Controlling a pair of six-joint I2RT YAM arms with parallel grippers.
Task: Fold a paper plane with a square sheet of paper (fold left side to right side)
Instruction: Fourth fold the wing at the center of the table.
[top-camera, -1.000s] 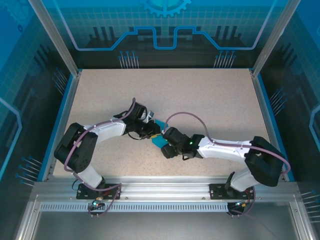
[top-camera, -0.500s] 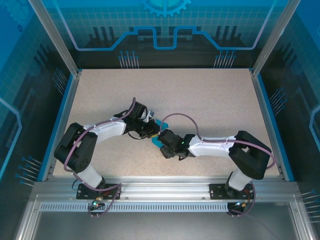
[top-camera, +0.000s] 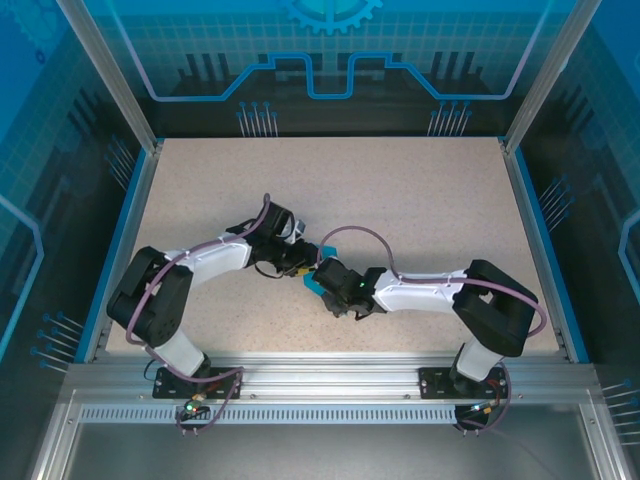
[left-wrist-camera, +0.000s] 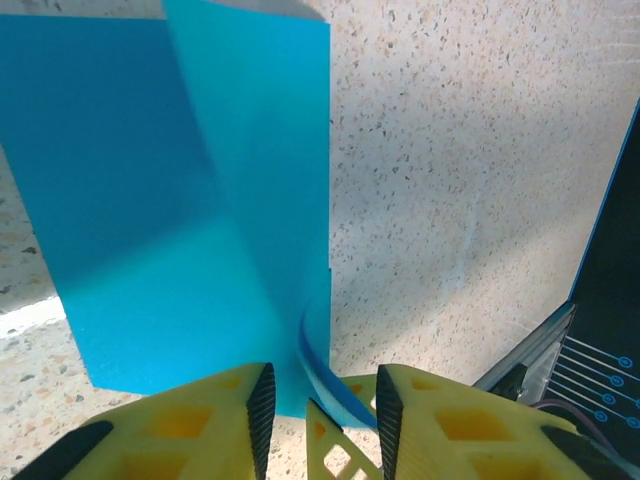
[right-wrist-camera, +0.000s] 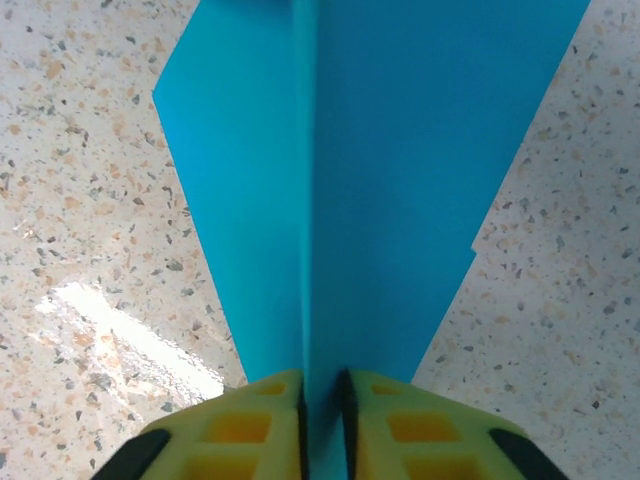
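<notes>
Right jaws pinch the paper plane (right-wrist-camera: 380, 180) along its centre crease; my left jaws, slightly spread, straddle its edge.

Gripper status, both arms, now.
Left gripper: open, curled edge of the paper plane between its fingers.
Right gripper: closed on the paper plane.

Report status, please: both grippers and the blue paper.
Right gripper shut on the blue paper, at its raised centre fold. Left gripper open, curled paper edge inside its jaws. Both wrists crowded together at mid-table.
</notes>
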